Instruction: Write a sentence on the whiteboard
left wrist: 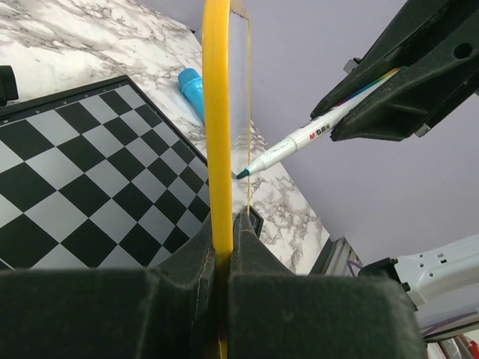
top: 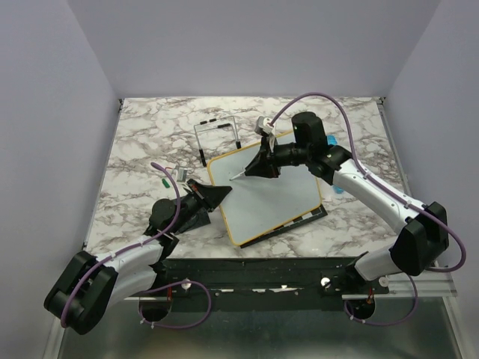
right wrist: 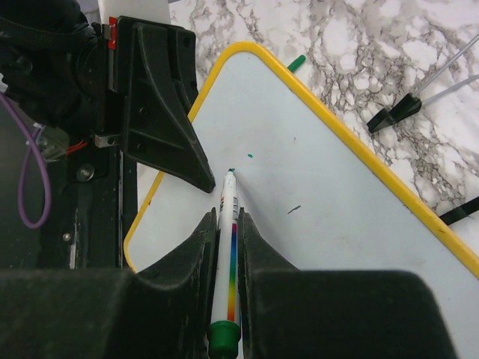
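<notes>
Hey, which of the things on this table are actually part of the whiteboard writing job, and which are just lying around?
In the job: whiteboard, gripped at its edge by the left gripper; marker in the right gripper, tip at the board.
Lying about: chessboard under the whiteboard; blue tube; small green piece; wire stand.

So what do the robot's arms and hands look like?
The long parts of the left arm and right arm have smooth white shells, with chunky black joints in between. A thin purple cable loops along each arm. The left hand and right hand are all black, each with two pointy, wedge-shaped fingers.
</notes>
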### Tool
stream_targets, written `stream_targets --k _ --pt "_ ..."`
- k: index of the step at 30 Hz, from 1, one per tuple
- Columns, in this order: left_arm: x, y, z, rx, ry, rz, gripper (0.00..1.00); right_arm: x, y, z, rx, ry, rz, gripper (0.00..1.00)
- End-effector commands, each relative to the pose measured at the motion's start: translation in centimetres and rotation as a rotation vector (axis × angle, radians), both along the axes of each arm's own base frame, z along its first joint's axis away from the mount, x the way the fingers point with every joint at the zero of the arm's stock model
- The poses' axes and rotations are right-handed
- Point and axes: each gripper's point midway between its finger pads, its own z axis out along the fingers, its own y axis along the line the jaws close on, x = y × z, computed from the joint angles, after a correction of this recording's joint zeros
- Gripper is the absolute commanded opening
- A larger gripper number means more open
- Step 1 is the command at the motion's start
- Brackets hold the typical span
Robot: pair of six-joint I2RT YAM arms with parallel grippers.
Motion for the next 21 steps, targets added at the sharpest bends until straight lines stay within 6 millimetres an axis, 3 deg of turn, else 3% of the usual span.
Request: stream_targets --k 1,11,21 --pt "-0.5 0.0 -2.1 0.11 -0.044 -0.018 0.0 -0.4 0.7 1.1 0.032 0.019 0.038 0.01" --pt "-0.5 0.0 -2.2 0.109 -0.043 -0.021 0.0 0.0 0.4 2.5 0.057 0.022 0.028 0.01" --pt "-0.5 -0.2 -2.0 0.106 -0.047 -0.028 0.0 1.3 0.6 1.9 0.046 0.038 -0.015 0.01"
